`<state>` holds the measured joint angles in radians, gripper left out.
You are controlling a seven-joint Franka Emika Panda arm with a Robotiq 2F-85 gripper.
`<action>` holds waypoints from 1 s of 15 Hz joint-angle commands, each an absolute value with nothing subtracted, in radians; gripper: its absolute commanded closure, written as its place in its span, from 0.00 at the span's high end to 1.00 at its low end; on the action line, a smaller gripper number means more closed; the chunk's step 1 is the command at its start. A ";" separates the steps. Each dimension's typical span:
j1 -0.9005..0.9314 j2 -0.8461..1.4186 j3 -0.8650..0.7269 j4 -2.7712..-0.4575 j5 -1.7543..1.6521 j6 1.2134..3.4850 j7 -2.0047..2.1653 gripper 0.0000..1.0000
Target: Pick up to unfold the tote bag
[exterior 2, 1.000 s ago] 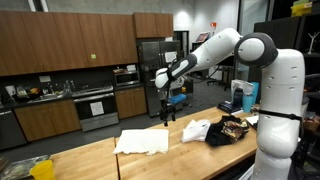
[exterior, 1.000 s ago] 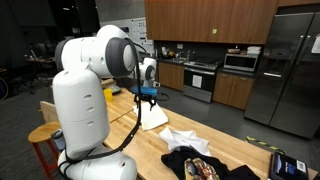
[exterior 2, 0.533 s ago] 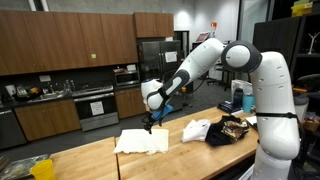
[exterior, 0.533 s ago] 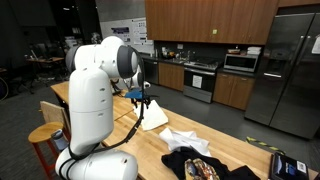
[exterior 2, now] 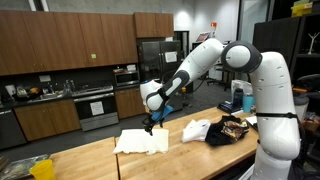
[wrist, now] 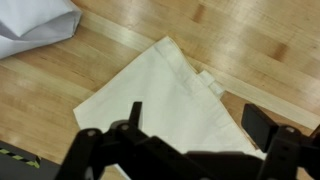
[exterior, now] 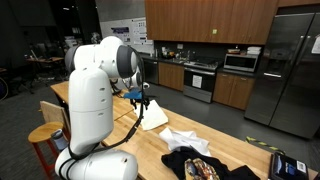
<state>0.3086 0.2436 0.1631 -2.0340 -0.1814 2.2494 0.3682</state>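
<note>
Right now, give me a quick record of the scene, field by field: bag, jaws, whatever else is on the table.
surface: wooden table
tote bag: cream, lying folded flat on the table
jaws: open, empty, over the tote bag
white cloth: crumpled, beside the tote bag
black garment: past the white cloth, colourful print
task state: tote bag not yet lifted

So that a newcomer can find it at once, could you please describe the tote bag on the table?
Find the long wooden table in front of the kitchen cabinets. The tote bag is the flat, cream, roughly square cloth below the open gripper. Its neighbours are a crumpled brighter white cloth and a black printed garment.
</note>
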 commanded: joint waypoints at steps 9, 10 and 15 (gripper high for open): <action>0.392 0.450 0.009 -1.829 -0.581 2.351 0.894 1.00; 0.400 0.482 -0.007 -1.795 -0.607 2.341 0.933 1.00; 0.404 0.639 0.004 -1.606 -0.572 2.224 0.899 1.00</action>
